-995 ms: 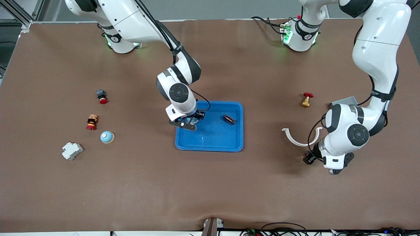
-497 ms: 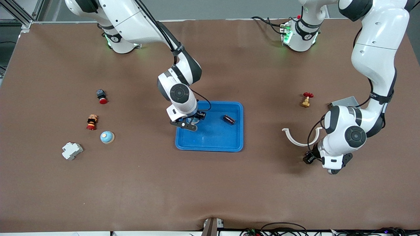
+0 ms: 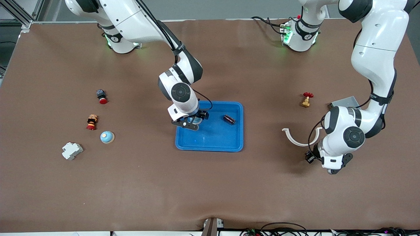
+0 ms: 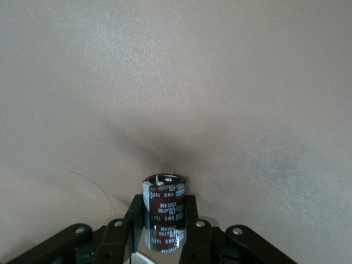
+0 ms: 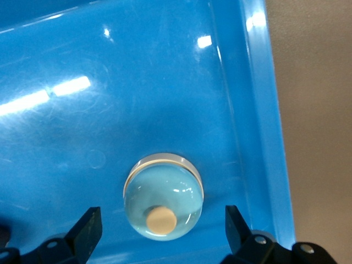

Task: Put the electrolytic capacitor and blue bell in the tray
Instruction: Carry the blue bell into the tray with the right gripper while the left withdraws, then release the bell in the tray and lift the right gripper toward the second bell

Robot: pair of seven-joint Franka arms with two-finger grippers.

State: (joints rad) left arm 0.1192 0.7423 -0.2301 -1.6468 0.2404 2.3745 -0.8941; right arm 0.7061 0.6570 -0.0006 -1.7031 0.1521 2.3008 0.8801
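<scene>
The bright-blue tray (image 3: 215, 144) lies mid-table. My right gripper (image 3: 191, 122) is low in the tray's corner toward the right arm's end. It is open, with its fingers (image 5: 89, 224) on either side of a pale-blue bell (image 5: 163, 201) and clear of it. The bell sits upright on the tray floor (image 5: 110, 121) by the rim. My left gripper (image 3: 309, 158) is shut on a dark-brown electrolytic capacitor (image 4: 165, 201) and holds it over bare table. A dark cylinder (image 3: 229, 119) lies in the tray. A second blue bell (image 3: 107, 137) sits on the table toward the right arm's end.
A white curved clamp (image 3: 295, 139), a brass valve with a red handle (image 3: 306, 99) and a grey metal box (image 3: 343, 102) are near the left arm. A red push-button (image 3: 101, 96), a red-orange stacked part (image 3: 92, 122) and a white block (image 3: 72, 150) lie near the second bell.
My right gripper has shifted slightly over the tray, toward the left arm's side. My left arm has moved down a little and closed its gripper on the capacitor.
</scene>
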